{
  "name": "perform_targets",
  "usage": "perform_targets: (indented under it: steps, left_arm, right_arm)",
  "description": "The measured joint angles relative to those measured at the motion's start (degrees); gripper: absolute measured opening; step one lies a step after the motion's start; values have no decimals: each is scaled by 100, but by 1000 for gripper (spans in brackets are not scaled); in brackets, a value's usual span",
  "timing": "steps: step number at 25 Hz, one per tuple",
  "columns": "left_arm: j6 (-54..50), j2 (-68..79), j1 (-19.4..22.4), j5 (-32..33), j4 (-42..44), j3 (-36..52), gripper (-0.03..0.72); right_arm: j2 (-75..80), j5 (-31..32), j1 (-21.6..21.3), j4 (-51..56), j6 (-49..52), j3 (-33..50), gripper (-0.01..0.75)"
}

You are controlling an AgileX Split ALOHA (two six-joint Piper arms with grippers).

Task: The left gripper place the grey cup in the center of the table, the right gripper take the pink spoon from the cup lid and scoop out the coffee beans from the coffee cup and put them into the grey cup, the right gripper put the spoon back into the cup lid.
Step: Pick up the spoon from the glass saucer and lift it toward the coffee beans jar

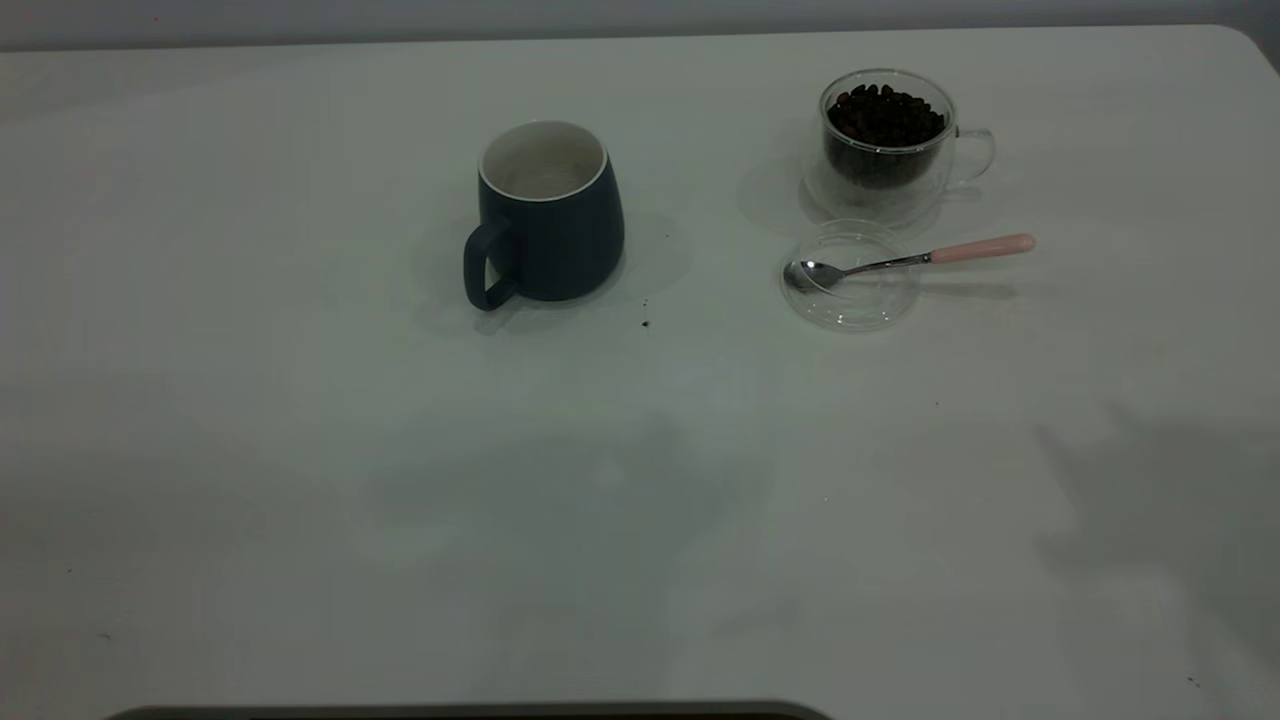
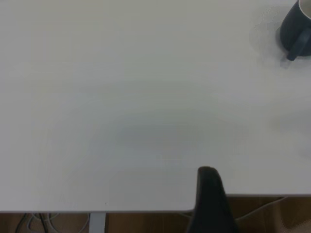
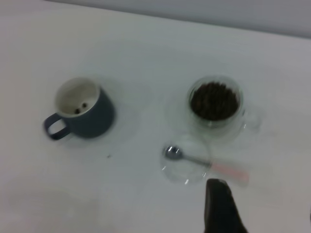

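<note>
Most of the left wrist view is the plain white surface point(image 2: 121, 97), bare across its middle; the grey cup point(image 2: 296, 29) stands far off at one corner of the view, cut by the frame, its loop handle turned toward the camera and a faint shadow beside it; one black finger point(image 2: 210, 201) of the left gripper rises over the surface's near edge, touching nothing; past that edge lie brown floor point(image 2: 272, 216), a few pale cables point(image 2: 36, 221) and a light table leg point(image 2: 97, 222).
</note>
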Motion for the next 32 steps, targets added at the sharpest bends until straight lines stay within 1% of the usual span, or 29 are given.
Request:
perform_targets:
  steps: [3,8,11,14,16,20,22,27,32]
  left_arm:
    - [0,0,0,0,0,0,565]
    - [24,0,0,0,0,0,565]
    - [24,0,0,5,0,0,565]
    - [18,0,0,5,0,0,565]
    - [18,0,0,5,0,0,565]
    - [18,0,0,5,0,0,565]
    - [18,0,0,5,0,0,565]
    - [18,0,0,5,0,0,565]
    - [18,0,0,5,0,0,565]
  right_arm:
    - [834,-303,0,197,-305,-247,471]
    - [2355,-644,-7,665,-668,-317,455]
    - [3280,-678,-155,1107,-1092,-323,434]
    - [4137,-605,-448,1775,-1753,-471,420]
    - [4718,-360,-663,2323,-2219,-687,416]
    - [5706,633,-1075,3387,-3228,-1320,415]
    - [6100,888,-1253,3802,-3561,-1541,415]
    - [6824,1275,-1736,4051,-3834,-2042,415]
    - [7612,2167,-2141,4173,-3839,-2857,415]
